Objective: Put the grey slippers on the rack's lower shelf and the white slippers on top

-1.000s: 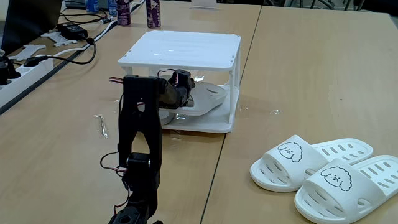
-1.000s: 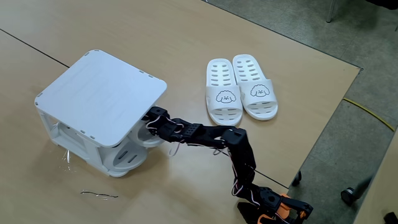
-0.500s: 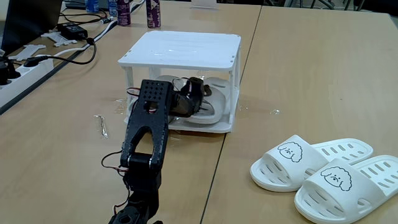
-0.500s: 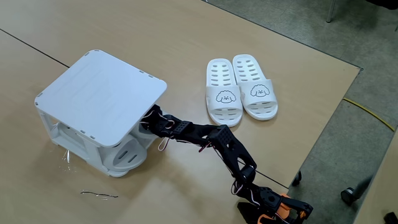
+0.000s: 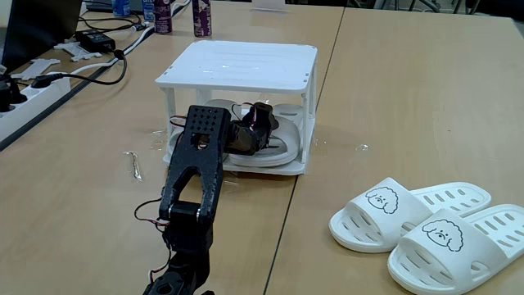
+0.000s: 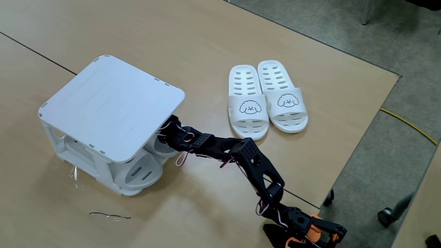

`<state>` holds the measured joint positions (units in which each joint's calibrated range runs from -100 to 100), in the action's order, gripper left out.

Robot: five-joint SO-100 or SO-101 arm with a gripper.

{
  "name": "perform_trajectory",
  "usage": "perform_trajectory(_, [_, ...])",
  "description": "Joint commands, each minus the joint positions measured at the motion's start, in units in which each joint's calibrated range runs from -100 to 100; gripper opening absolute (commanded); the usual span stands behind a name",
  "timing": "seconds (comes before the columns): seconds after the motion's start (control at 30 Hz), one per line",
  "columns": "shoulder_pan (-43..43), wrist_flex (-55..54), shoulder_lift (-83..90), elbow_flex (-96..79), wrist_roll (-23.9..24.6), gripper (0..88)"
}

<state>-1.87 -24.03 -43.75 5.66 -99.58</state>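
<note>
Reaching under the rack [image 5: 237,61], the gripper [image 5: 264,123] sits over the grey slippers [image 5: 282,141] on the lower shelf; jaw state unclear. White slippers [image 6: 267,96] wait on the table [image 5: 409,98].

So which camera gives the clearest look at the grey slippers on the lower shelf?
The low fixed view: it looks between the posts at the grey slippers lying on the lower shelf, the gripper among them. The high fixed view shows just their ends poking from under the rack's top.
</note>
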Motion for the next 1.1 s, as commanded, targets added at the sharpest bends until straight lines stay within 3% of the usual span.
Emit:
perform_trajectory(0.0, [0.8,-0.3,4.4,2.1,-0.4,27.9])
perform_trajectory(0.6, [1.0,-0.7,24.6,-25.9,-0.4,27.2])
perform_trajectory(0.9, [2.0,-0.7,46.6,-47.7,-0.4,26.8])
perform_trajectory(1.07, [7.1,-0.6,63.0,-63.8,-0.4,11.7])
